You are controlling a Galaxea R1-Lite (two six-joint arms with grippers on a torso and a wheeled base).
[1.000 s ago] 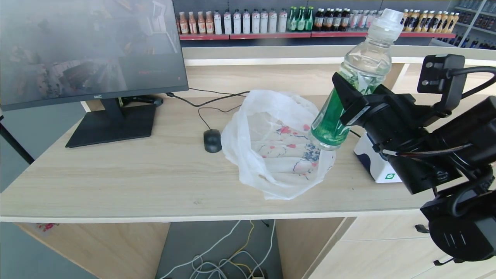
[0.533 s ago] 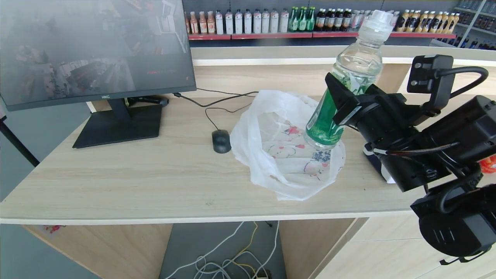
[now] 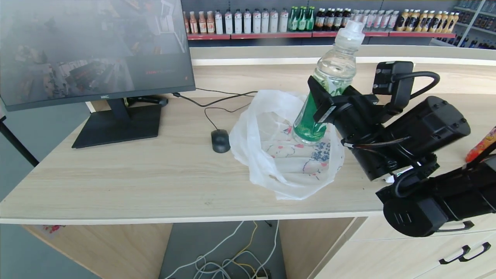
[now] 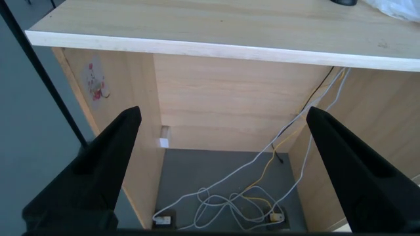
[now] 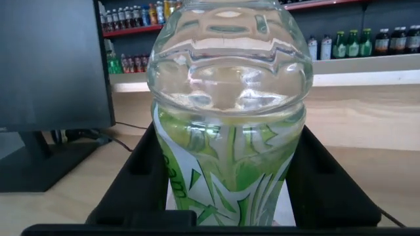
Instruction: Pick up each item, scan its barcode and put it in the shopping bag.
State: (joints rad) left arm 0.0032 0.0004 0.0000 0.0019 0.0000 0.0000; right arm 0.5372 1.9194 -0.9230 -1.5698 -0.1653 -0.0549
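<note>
1. Above the open mouth of the shopping bag, in the head view, the right claw clamps a drinks bottle around its green label. The bottle is nearly upright with its white cap on top. That grip suits lowering it base first, so I judge the bagging step is in hand.
2. The bottle's base sits within the bag's outline. Whether it touches the bag's floor, I cannot tell.
3. The bag slumps open on the worktop, between the computer mouse and the right arm. A red and blue pattern shows inside it, but I cannot tell whether that is the bag's own print or an item.
4. Clear liquid shows in the bottle above its label.
5. In the left wrist view, the left claw is spread wide and holds nothing. It is parked low, facing the worktop's front edge and the loose cables on the floor beneath, well out of the way.
6. In the right wrist view, both black fingers press the bottle's sides, with the monitor beyond.
</note>
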